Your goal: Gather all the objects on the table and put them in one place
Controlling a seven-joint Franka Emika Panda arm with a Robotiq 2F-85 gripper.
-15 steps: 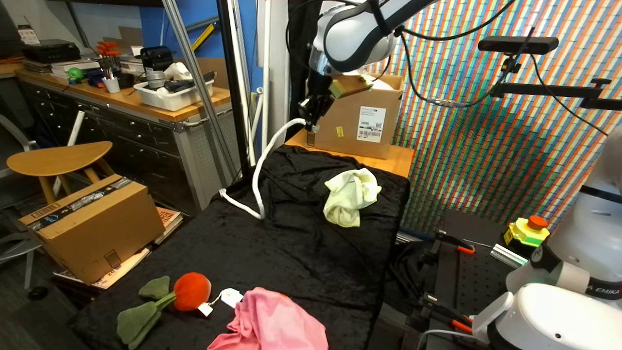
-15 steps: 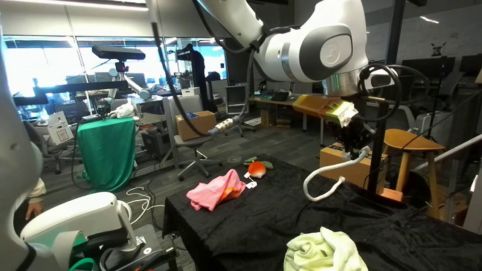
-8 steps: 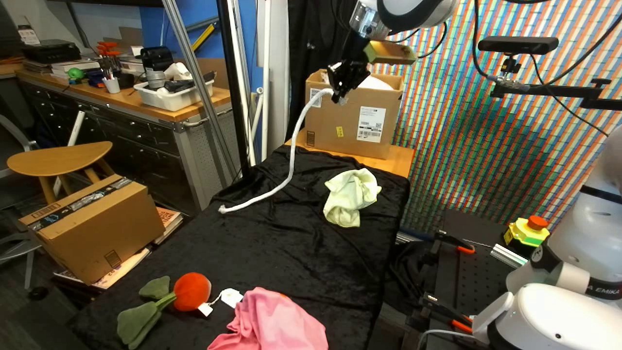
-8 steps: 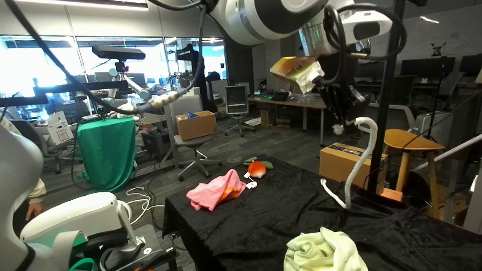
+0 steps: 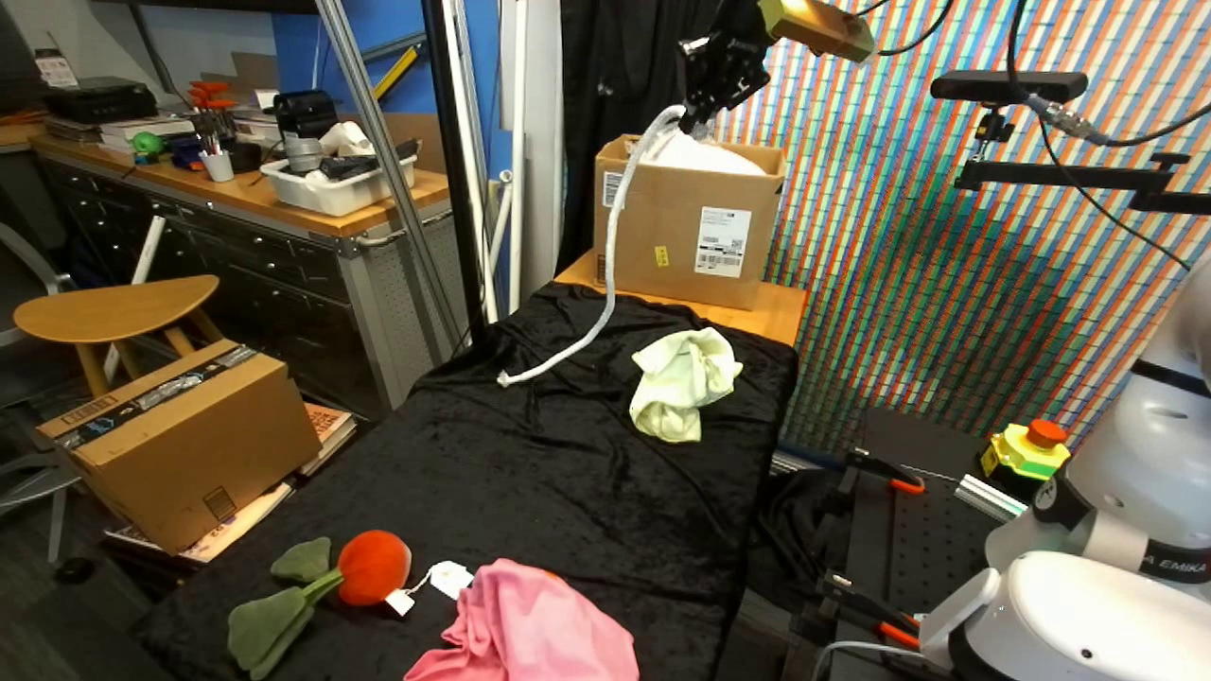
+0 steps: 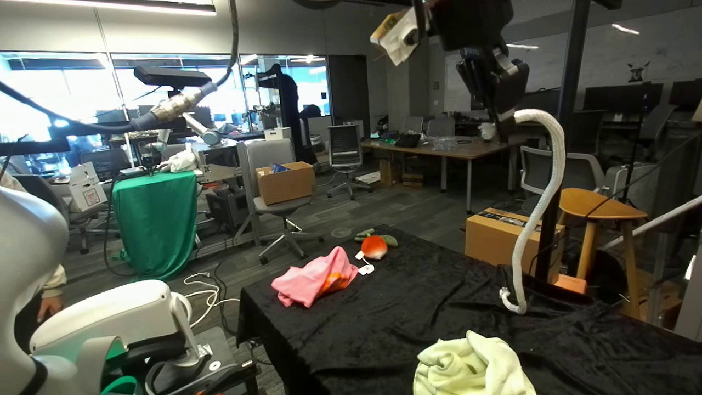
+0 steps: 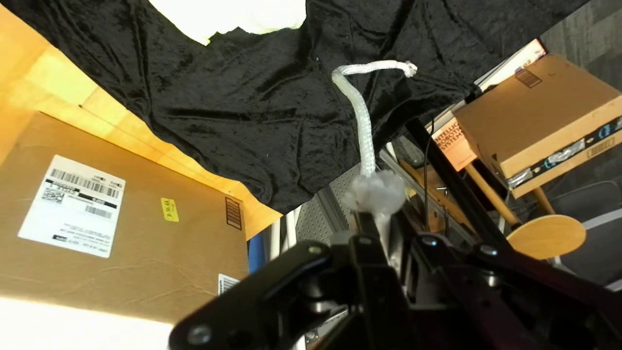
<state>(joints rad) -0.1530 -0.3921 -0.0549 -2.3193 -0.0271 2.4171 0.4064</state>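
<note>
My gripper [image 5: 693, 121] is high above the far end of the black table [image 5: 568, 492], shut on one end of the white rope [image 5: 610, 255]. Its frayed tip pokes out past the fingers in the wrist view, where the gripper [image 7: 380, 214] pinches it. The rope [image 6: 535, 214] hangs down, and its free end rests on the cloth surface. A pale yellow-green soft bundle [image 5: 683, 383] lies close by. At the opposite end are the red plush ball [image 5: 375, 567] with green leaves [image 5: 270, 624] and the crumpled pink cloth [image 5: 544, 629], side by side.
An open cardboard box [image 5: 695, 222] stands on the wooden top just past the table's far end. Beside the table are another cardboard box [image 5: 180, 445], a wooden stool [image 5: 114, 307] and a black upright pole [image 6: 573, 60].
My gripper has risen, drawing the rope up with it so more of it hangs. The rope's lower end has slid along the table toward the yellow-green bundle. The other items stayed put.
</note>
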